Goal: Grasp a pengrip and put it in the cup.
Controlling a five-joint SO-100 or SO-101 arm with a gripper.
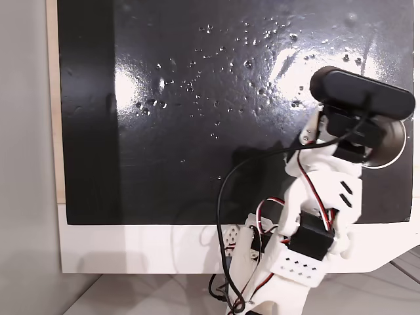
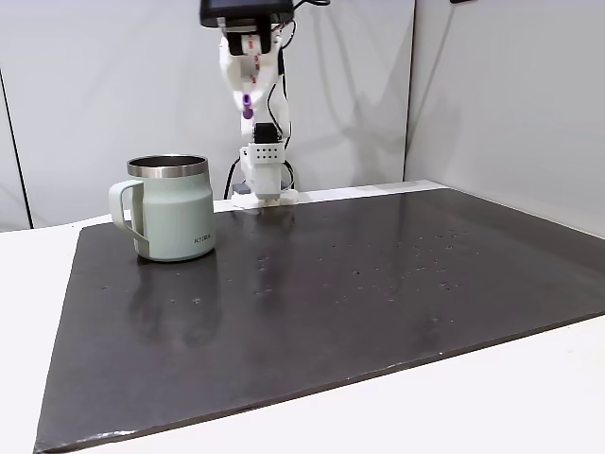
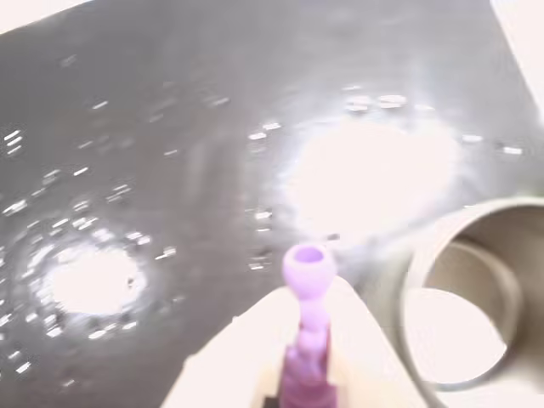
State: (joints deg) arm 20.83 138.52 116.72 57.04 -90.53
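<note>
The purple ribbed pengrip (image 3: 308,265) sticks out between my white fingers in the wrist view, and my gripper (image 3: 306,299) is shut on it. In a fixed view the gripper (image 2: 248,108) hangs high above the back of the mat with the pengrip (image 2: 248,98) in it, up and to the right of the cup (image 2: 170,208). The steel cup (image 3: 476,297) stands upright with its open mouth at the lower right of the wrist view, beside the pengrip. From above, part of the cup (image 1: 394,147) shows behind the arm's black camera (image 1: 361,92).
A large black mat (image 2: 378,284) dotted with small shiny specks covers the white table. The arm's base (image 2: 263,175) stands at the mat's back edge, close to the cup. Grey walls rise behind and to the right in the side fixed view.
</note>
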